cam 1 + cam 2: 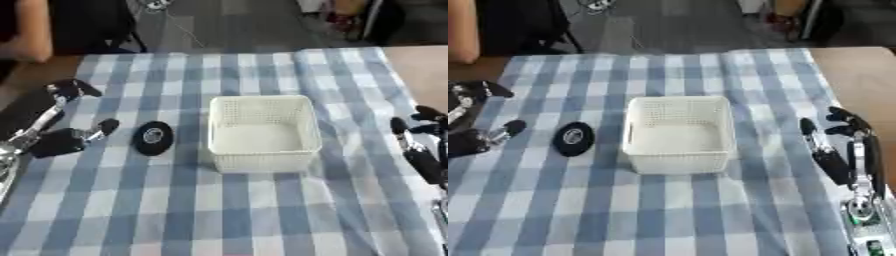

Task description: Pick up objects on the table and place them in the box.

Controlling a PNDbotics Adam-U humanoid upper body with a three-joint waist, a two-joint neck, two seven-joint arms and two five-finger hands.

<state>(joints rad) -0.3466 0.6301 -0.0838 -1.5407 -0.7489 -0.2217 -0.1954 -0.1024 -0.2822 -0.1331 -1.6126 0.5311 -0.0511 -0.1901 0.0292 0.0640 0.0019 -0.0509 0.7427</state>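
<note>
- We see the white box point(262, 132) standing near the middle of the surface point(262, 220), and nothing shows inside it, so we judge the task has barely begun
- The one object we can make out is a black disc point(152, 138) with a small pale centre, lying flat on the cloth just beside the box's left wall, apart from it
- Our left hand point(66, 140) sits near the left edge of the surface, close to the disc but not touching it; its fingers point(107, 125) look spread and relaxed, holding nothing
- Our right hand point(842, 145) rests by the right edge, well apart from the box, fingers point(808, 127) bent and pointing left toward the box, empty
- What is left, as we judge it: take the disc from the cloth, carry it over the near wall of the box and set it down inside
- The box is a rectangular, open-topped basket of rigid pale plastic, its walls pierced with a fine lattice of small holes and its rim slightly flared
- The disc looks flat, round and matt, thin enough that lifting it off the soft cloth may call for care
- The surface is covered with a blue-and-white checked cloth, smooth, with no deep folds that we can see
</note>
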